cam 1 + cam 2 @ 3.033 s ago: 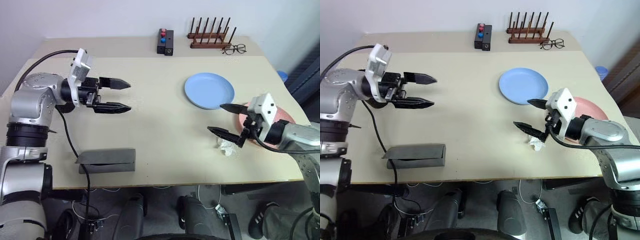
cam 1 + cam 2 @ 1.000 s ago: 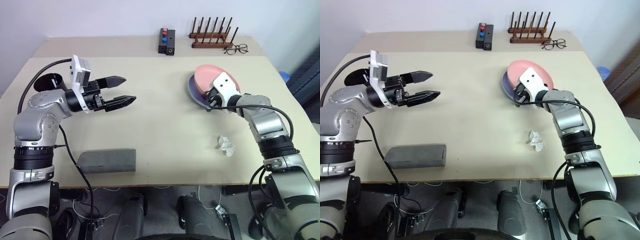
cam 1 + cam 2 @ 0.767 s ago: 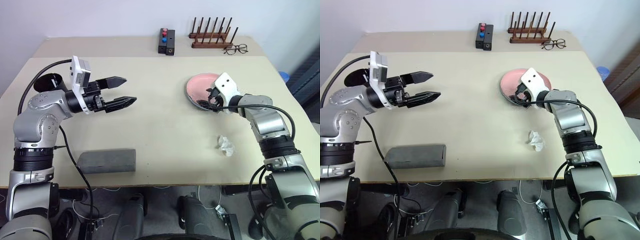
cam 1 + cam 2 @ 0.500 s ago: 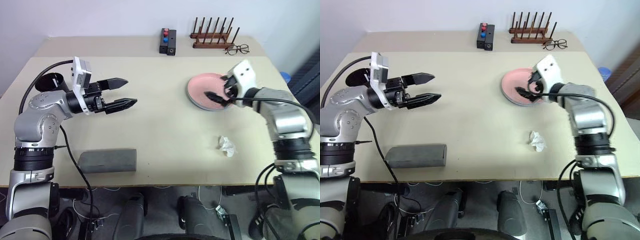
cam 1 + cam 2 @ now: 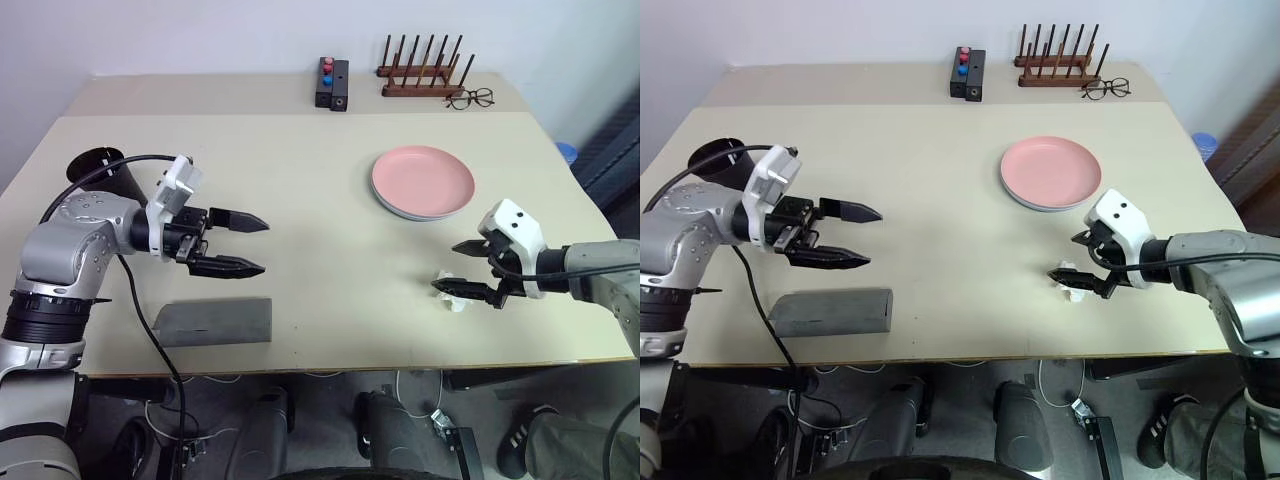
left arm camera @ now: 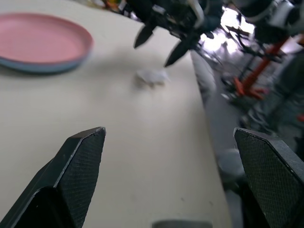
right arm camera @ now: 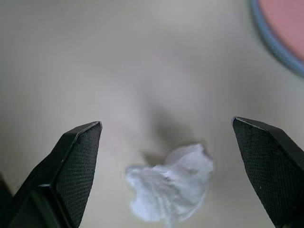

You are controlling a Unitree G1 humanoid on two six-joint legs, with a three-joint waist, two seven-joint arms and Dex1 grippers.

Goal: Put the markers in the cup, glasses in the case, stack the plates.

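The pink plate point(image 5: 424, 180) lies flat on the light blue plate point(image 5: 392, 207), whose rim shows beneath it. My right gripper point(image 5: 443, 266) stands open near the table's front right, nothing held, just above a crumpled white tissue point(image 7: 171, 190). At the left my left gripper point(image 5: 264, 246) is open and empty, pointing right across the table. Behind that arm stands the black cup point(image 5: 100, 165). The grey case point(image 5: 213, 322) lies by the front edge below the left gripper. The markers are out of view.
A black box with red and blue buttons point(image 5: 331, 83), a wooden peg rack point(image 5: 422, 75) and thin-rimmed clear spectacles point(image 5: 468, 97) sit along the far edge. The tissue point(image 5: 457, 300) lies close to the table's front edge.
My right gripper set the pink plate down on the blue one, opened, and drew back to the front right above the tissue. My left gripper sank and pulled back a little.
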